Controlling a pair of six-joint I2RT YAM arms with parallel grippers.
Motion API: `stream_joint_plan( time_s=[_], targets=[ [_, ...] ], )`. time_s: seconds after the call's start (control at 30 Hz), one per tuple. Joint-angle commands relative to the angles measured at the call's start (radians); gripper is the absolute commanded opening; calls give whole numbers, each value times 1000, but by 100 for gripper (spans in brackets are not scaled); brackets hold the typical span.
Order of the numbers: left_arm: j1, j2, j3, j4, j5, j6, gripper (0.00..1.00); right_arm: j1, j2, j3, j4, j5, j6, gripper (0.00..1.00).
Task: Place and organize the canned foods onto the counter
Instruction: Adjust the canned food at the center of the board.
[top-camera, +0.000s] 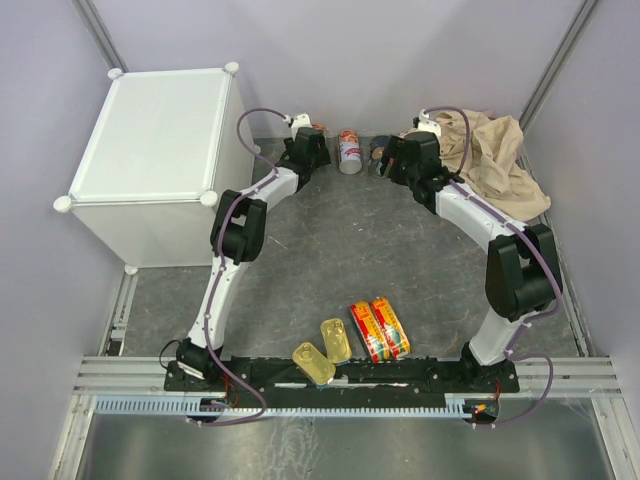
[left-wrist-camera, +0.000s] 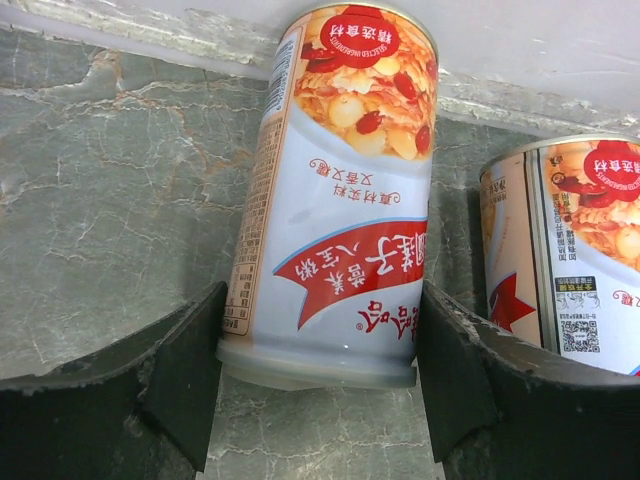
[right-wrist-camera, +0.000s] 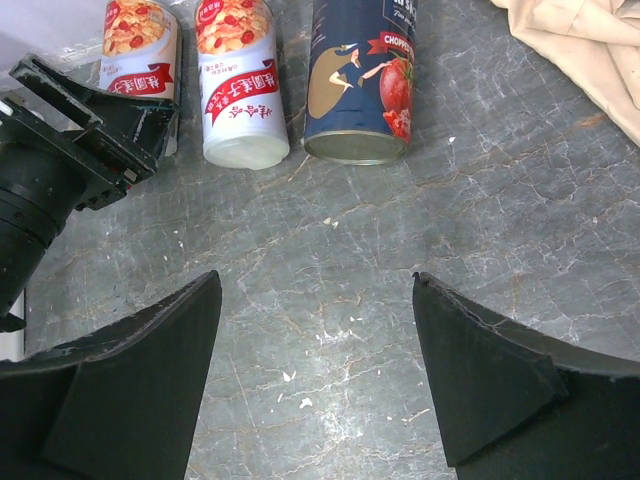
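Left wrist view: the left gripper (left-wrist-camera: 320, 330) is clenched on a white-and-red can (left-wrist-camera: 340, 180), one finger against each side, on the grey table (left-wrist-camera: 110, 200) by the far wall, with the second white-and-red can (left-wrist-camera: 580, 260) just beside it. The right gripper (right-wrist-camera: 315, 300) hangs released above the table, the dark can (right-wrist-camera: 358, 80) ahead. The white counter (top-camera: 150, 130) stands to the left.

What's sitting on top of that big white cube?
Nothing: the white cube's top panel looks bare from above. Its inside is hidden by the opaque panels, and so is whatever lies beneath it.
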Motion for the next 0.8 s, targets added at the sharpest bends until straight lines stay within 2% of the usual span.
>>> stream_joint_plan(
  time_s=[0.0,0.1,0.2,0.77],
  targets=[
    [8,-53,-60,56,65,-31,64,5,-33,16,33,5,-12,85],
    [10,-85,-106,82,88,-33,49,5,-48,0,28,12,-19,84],
    [9,-121,-153,93,96,-34,43,6,-65,-17,22,13,-22,85],
    [-5,-360,-330,75,142,-32,35,35,-167,-102,-12,26,-19,84]
  ],
)
